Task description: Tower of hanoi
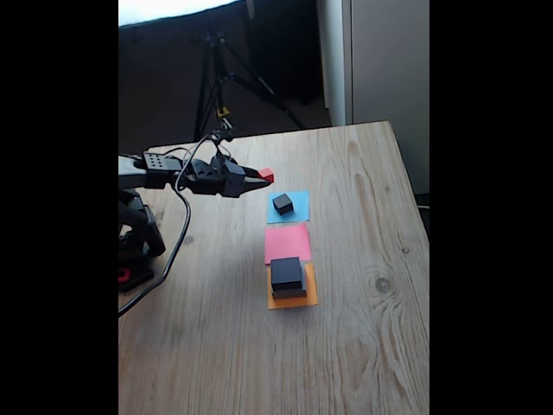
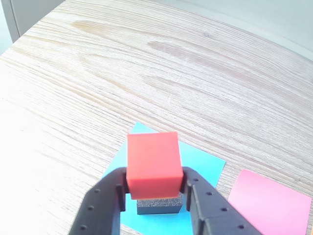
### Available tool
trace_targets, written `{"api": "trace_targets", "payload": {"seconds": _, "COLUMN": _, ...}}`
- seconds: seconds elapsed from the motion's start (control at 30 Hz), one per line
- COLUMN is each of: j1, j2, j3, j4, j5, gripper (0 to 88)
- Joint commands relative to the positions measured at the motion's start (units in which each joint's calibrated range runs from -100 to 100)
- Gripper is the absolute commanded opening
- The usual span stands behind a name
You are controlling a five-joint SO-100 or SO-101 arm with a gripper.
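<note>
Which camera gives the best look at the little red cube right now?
The wrist view. There the red cube looms large and sharp, pinched between the hand's two fingers, above the small black cube on the blue paper square. In the fixed view the red cube is a tiny speck at the hand's tip.

Gripper (image 1: 259, 181) holding tiny red cube (image 1: 267, 175) raised left of blue paper square (image 1: 297, 207), small black cube (image 1: 282, 204) on blue, bare pink paper square (image 1: 287, 243) nearer, black slab (image 1: 287, 273) on grey slab (image 1: 290, 293) on nearest orange paper square (image 1: 309, 298), wooden table (image 1: 346, 346).
</note>
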Motion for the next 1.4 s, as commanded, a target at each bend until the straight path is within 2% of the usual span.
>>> {"api": "trace_targets", "payload": {"seconds": 0.0, "j1": 1.18, "j2": 6.66, "j3": 0.72, "j4": -11.65, "j5": 0.58, "gripper": 7.5}}
{"api": "trace_targets", "payload": {"seconds": 0.2, "j1": 2.18, "j2": 16.35, "j3": 0.44, "j4": -21.77, "j5": 0.92, "gripper": 7.7}}
{"api": "trace_targets", "payload": {"seconds": 0.87, "j1": 1.43, "j2": 33.98, "j3": -2.01, "j4": -38.04, "j5": 2.09, "gripper": 8.4}}
{"api": "trace_targets", "payload": {"seconds": 1.37, "j1": 1.51, "j2": 37.39, "j3": -3.92, "j4": -39.25, "j5": 2.26, "gripper": 8.3}}
